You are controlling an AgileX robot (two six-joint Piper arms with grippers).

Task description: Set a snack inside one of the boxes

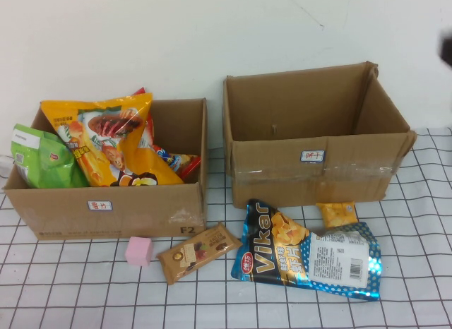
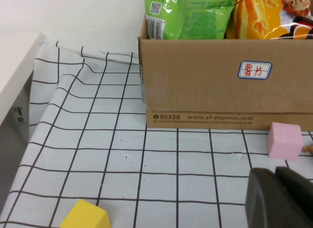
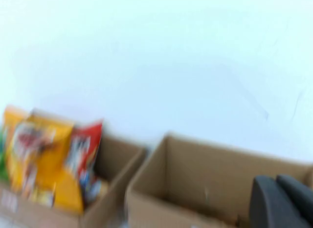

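Two cardboard boxes stand at the back of the table. The left box (image 1: pixel 106 205) holds several snack bags: green, yellow and red. The right box (image 1: pixel 311 166) shows nothing inside. In front of them lie a blue Vikar chip bag (image 1: pixel 304 255), a brown snack bar (image 1: pixel 198 251) and a small yellow packet (image 1: pixel 336 213). My left gripper (image 2: pixel 275 172) is shut and empty, raised over the table, well back from the left box's front. My right gripper (image 3: pixel 277 180) is shut and empty, raised in front of the right box (image 3: pixel 205 184); a dark bit of that arm (image 1: pixel 446 50) shows at the high view's right edge.
A pink cube (image 1: pixel 139 250) sits by the left box's front; it also shows in the left wrist view as a pink cube (image 2: pixel 285 140). A yellow cube (image 2: pixel 85 216) lies nearer the table's left edge. A checked cloth (image 1: pixel 85 286) covers the table. A white wall stands behind.
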